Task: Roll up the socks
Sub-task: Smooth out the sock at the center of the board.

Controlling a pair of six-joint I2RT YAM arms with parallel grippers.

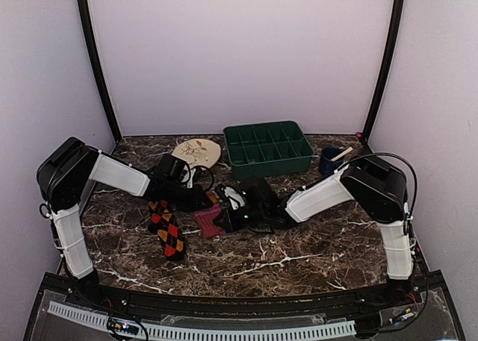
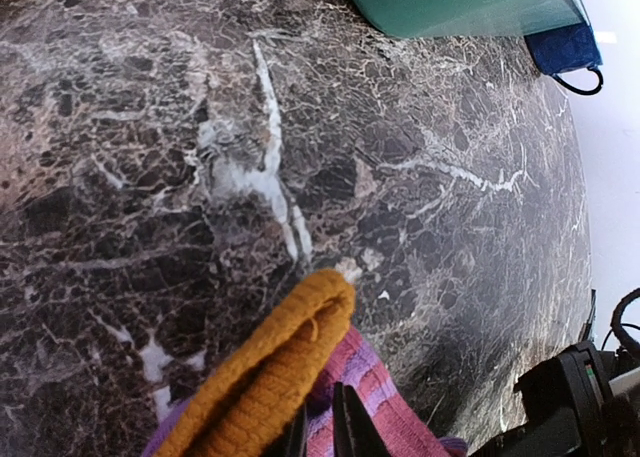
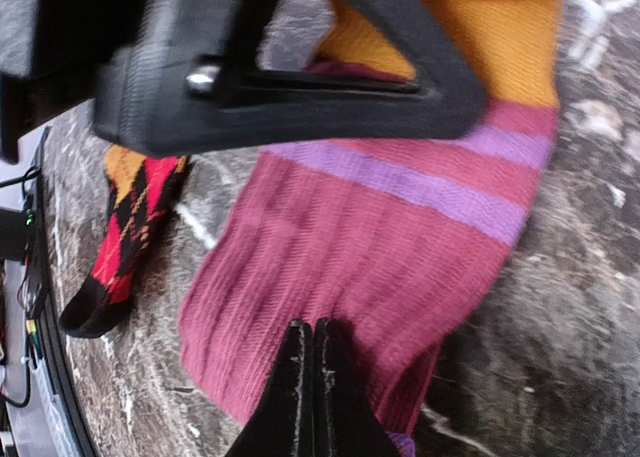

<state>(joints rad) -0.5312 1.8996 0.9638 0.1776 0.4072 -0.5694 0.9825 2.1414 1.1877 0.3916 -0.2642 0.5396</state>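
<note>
Right fingers (image 3: 297, 377) are pressing tight together with no gap showing, tips sitting on the maroon body of the striped sock (image 3: 380, 257); cannot tell if any knit is pinched between them. Left fingers (image 2: 352, 429) are standing narrow, and the folded orange end of the same sock is running in between them, so the left gripper (image 2: 325, 432) is looking like it is holding that end. Right gripper (image 3: 308, 329) is facing it from the other side, both working low over the one sock near the middle of the table (image 1: 299, 259).

Striped sock is lying on the marble, orange end at the left gripper, then purple bands, then maroon. Argyle sock (image 1: 167, 229) is lying just beside it on the left-arm side. Green tray (image 1: 269, 148) and blue cup (image 1: 331, 160) are sitting close together at the back.

Handling, as a judgement: ribbed knit, so light, soft, floppy and not fragile. It is likely dragging a little on the stone and springing open if let go. Best hold is looking like the thick folded orange end, pinched through both layers, with the other fingers pinning the maroon body while rolling.
</note>
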